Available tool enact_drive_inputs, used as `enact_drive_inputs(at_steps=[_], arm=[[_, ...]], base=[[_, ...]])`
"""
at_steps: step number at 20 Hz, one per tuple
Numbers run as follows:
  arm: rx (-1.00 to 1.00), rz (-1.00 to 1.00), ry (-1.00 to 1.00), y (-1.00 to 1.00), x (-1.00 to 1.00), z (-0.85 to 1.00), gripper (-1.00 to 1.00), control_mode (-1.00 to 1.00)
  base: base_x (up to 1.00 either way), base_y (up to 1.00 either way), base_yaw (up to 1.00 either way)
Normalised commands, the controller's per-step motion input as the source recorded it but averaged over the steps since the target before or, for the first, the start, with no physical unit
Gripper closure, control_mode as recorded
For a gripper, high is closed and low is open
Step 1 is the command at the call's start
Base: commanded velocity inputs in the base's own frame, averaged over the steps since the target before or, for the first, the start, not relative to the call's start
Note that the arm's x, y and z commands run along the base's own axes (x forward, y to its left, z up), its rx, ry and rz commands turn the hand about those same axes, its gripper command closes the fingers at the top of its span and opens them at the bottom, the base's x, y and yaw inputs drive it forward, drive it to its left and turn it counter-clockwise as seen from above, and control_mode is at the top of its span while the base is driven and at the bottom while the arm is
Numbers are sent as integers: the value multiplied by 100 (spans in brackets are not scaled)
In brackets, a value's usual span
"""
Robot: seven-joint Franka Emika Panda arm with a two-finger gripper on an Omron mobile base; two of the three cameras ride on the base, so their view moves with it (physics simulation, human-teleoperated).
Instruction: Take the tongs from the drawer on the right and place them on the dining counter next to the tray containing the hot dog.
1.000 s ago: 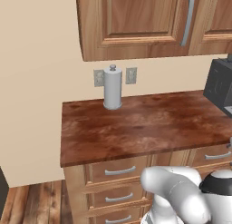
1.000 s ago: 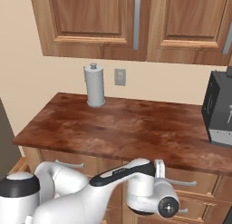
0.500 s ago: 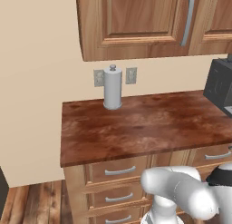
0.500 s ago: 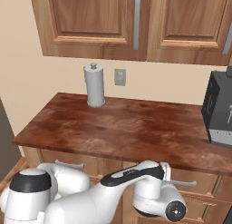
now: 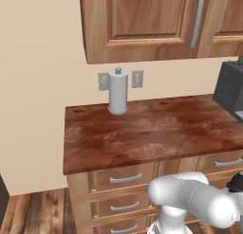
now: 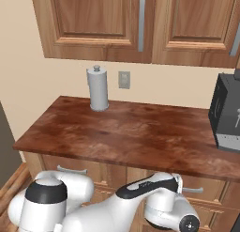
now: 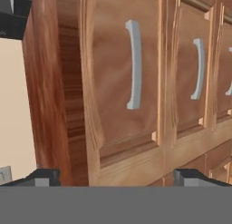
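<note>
The gripper (image 7: 116,177) stands wide open and holds nothing — its two dark fingertips (image 7: 43,177) sit far apart at the bottom of the hand view. Ahead of them, between the tips, is a drawer front (image 7: 124,78) with a curved silver handle (image 7: 133,64); two more fronts with like handles (image 7: 197,69) run off to one side (the hand view is rolled, so the cabinet lies sideways). The fronts seen here are closed, and the tongs cannot be seen.

From the base views the arm (image 6: 140,203) bends low in front of the cabinet. Above it on the worktop (image 5: 152,131) stand a paper-towel roll (image 5: 117,92) and — at the far end — a dark appliance (image 6: 226,114). Wall cabinets (image 6: 140,24) hang overhead.
</note>
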Motion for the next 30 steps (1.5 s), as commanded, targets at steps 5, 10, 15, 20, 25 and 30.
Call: enact_drive_inputs(at_steps=[5,10,15,20,25,30], arm=[[0,0,0,-12,0,-18,-100,-100],[0,0,0,-2,1,-22,-100,-100],[0,-3,0,0,13,-26,-100,-100],[0,-7,0,-1,22,-16,-100,-100],[0,-7,0,-11,19,-12,-100,-100],[0,-6,0,-15,17,-21,-100,-100]], base=[[0,0,0],[0,0,0],[0,0,0],[0,0,0],[0,0,0],[0,0,0]])
